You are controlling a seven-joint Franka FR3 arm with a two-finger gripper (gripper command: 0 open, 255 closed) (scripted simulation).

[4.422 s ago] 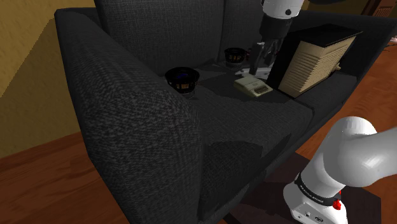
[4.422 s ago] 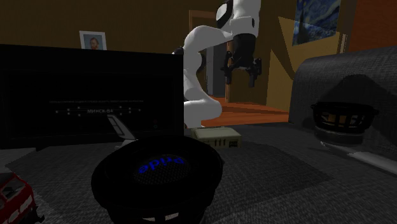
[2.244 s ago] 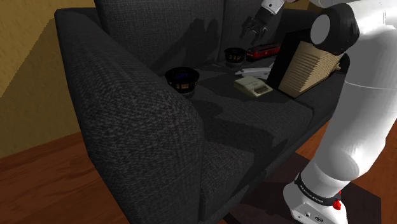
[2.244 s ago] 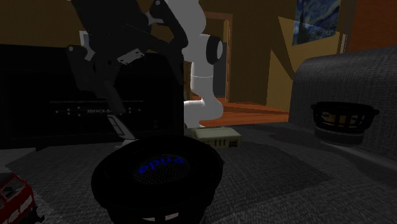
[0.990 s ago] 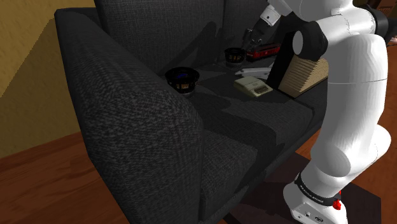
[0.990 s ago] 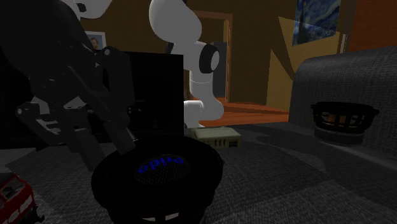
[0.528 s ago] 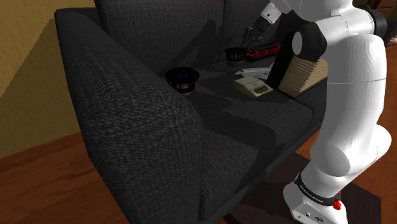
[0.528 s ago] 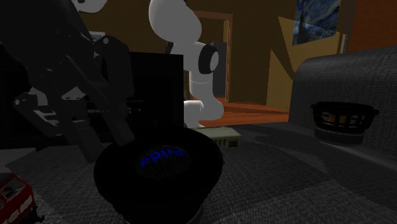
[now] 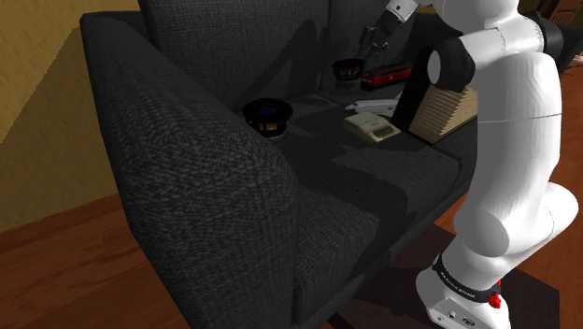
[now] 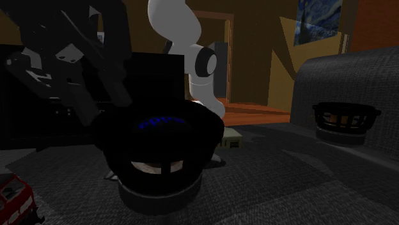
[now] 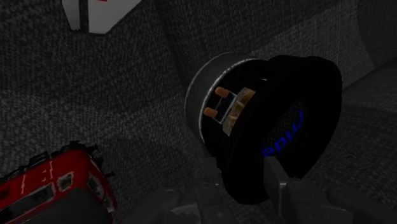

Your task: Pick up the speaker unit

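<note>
Speaker unit [image 11: 280,127]: black, round, blue lettering on the cone. It is held tilted, with the rear magnet and terminals turned toward the sofa [image 9: 187,187] upholstery. In the shoulder view it hangs just above the far end of the dark grey seat, close to the backrest.

Gripper [image 11: 245,188]: the black fingers are clamped on the speaker's rim, one on each side.

Arm [image 9: 514,140]: white, rising from the stand and reaching over the seat to the far end.

Red toy train [image 9: 385,74]: on the seat just beside the held speaker.

Beige flat box [image 9: 372,124]: on the seat, nearer the stand than the train.

Black-backed block with a ribbed tan side [image 9: 444,105]: standing tilted next to the box.

Second speaker [image 9: 268,115]: resting on the seat near the armrest, well apart from the held one.
</note>
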